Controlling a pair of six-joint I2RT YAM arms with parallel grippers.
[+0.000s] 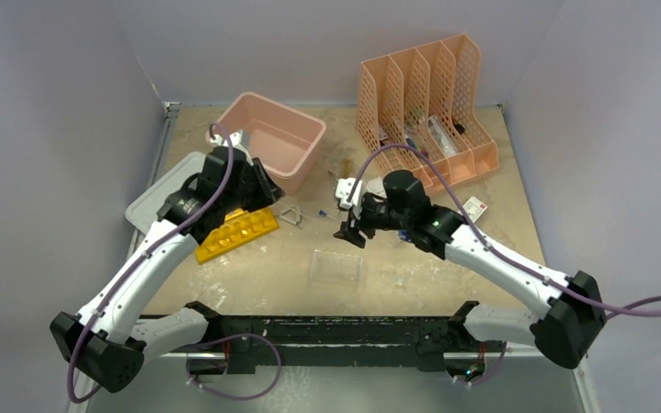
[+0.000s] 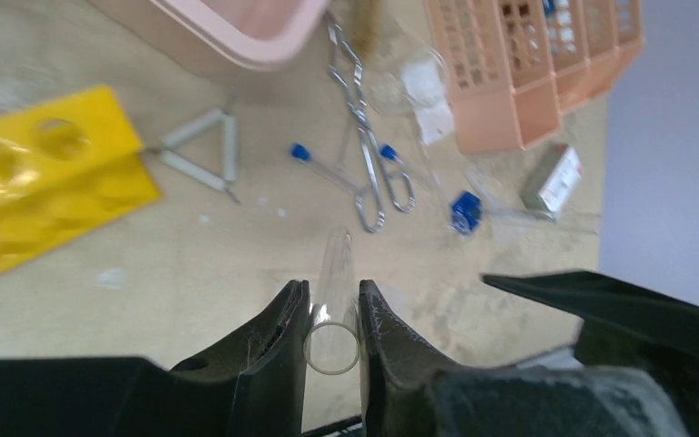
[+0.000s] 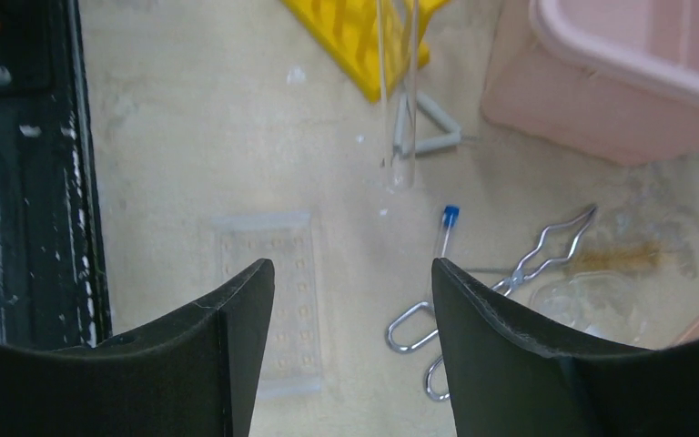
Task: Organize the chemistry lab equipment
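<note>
Left gripper (image 2: 332,289): clenched on a clear test tube (image 2: 339,255), pinched close to its open mouth. The rounded end points away, toward the tongs (image 2: 364,155).
Right gripper (image 3: 350,273): fingers spread wide with nothing between them, hanging over the table (image 3: 164,137) between the clear tray (image 3: 268,291) and the tongs.
Tube from the other side: in the right wrist view it hangs in front of the wire triangle (image 3: 428,127). Its tip hangs clear above the table.
Yellow rack (image 2: 45,182): lies on the table just left of the tube, round holes facing up, near the pink tub (image 2: 237,27).
Loose items: blue-capped vials (image 2: 302,152) lie around the tongs.
Step in hand: probably to seat the tube in one hole of the rack.
How to do it well: turn the tube upright with the rounded end down, centre it over one hole and lower it slowly. Release only when the rack carries it.
Risk: the rack looks light and may slide if the glass pushes on the rim of a hole.
</note>
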